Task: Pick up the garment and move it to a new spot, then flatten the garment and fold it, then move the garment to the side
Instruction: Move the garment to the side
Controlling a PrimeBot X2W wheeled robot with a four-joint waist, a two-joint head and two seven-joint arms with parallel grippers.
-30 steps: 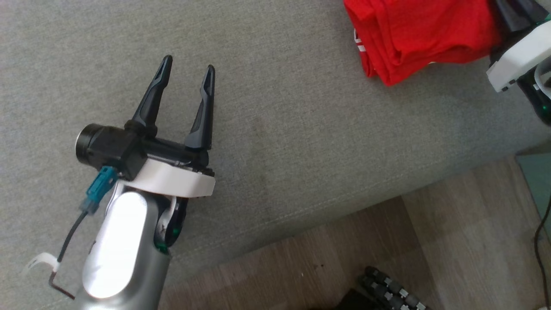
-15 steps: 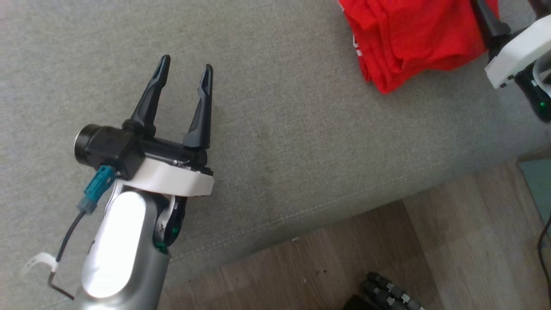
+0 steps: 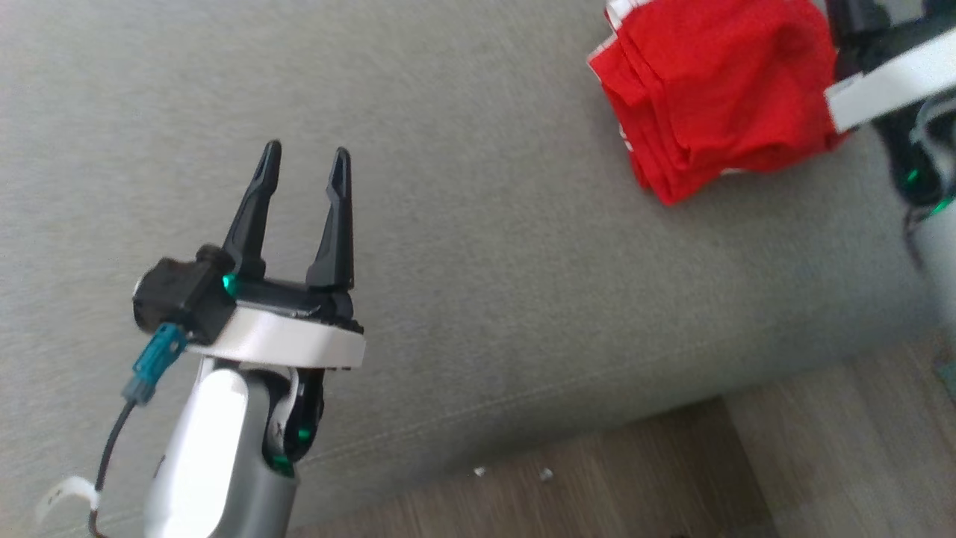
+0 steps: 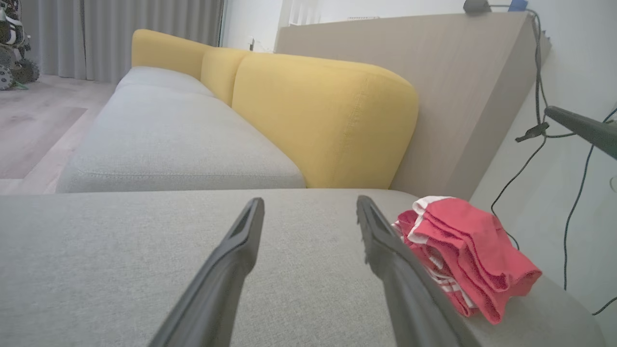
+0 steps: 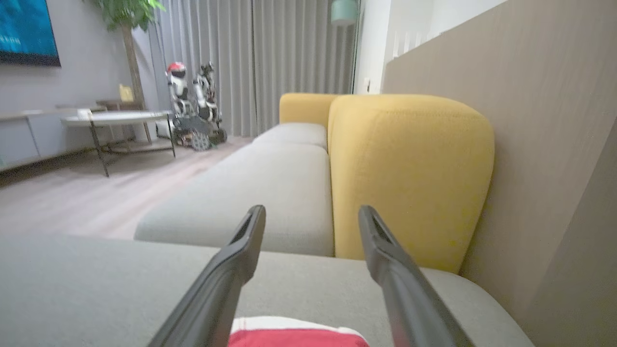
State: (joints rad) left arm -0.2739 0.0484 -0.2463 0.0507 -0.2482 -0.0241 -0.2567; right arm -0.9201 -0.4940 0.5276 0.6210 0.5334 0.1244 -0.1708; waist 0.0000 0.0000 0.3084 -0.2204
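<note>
At the left of the head view we see the left gripper [image 3: 306, 153] above the grey seat cushion [image 3: 523, 284]. Its two dark fingers stand apart with nothing between them, so this claw is released. The cushion is a flat, finely woven grey cloth with a stitched seam along its front edge. Below that edge lies the wooden floor [image 3: 821, 463] in grey-brown planks.

Going to the right over the bare cloth, we come to the garment [image 3: 717, 97]. It is a red piece with white trim, folded into a thick bundle of several layers, and it lies on the cushion near its right end. Just beside it, at the right border, is the white and black wrist of the right arm [image 3: 877, 86]. The right gripper [image 5: 312, 210] we see in its own wrist view: the fingers are spread wide and hold nothing. The red and white edge of the garment lies low between them at the bottom border. So this claw is released too.

Now the room, again from left to right in the right wrist view. There is a dark blue screen [image 5: 24, 29] on the grey wall, then a green plant [image 5: 126, 8] and a low round table [image 5: 115, 118] with thin dark legs. A small machine on wheels [image 5: 193, 111] stands in front of the long grey curtains [image 5: 270, 62]. Then comes the rest of the sofa [image 5: 270, 193], with grey seats and a yellow backrest [image 5: 409, 168], and behind it a pale wooden panel [image 5: 530, 120]. In the left wrist view, black cables [image 4: 530, 132] hang on the white wall [image 4: 554, 202] to the right of the garment.
</note>
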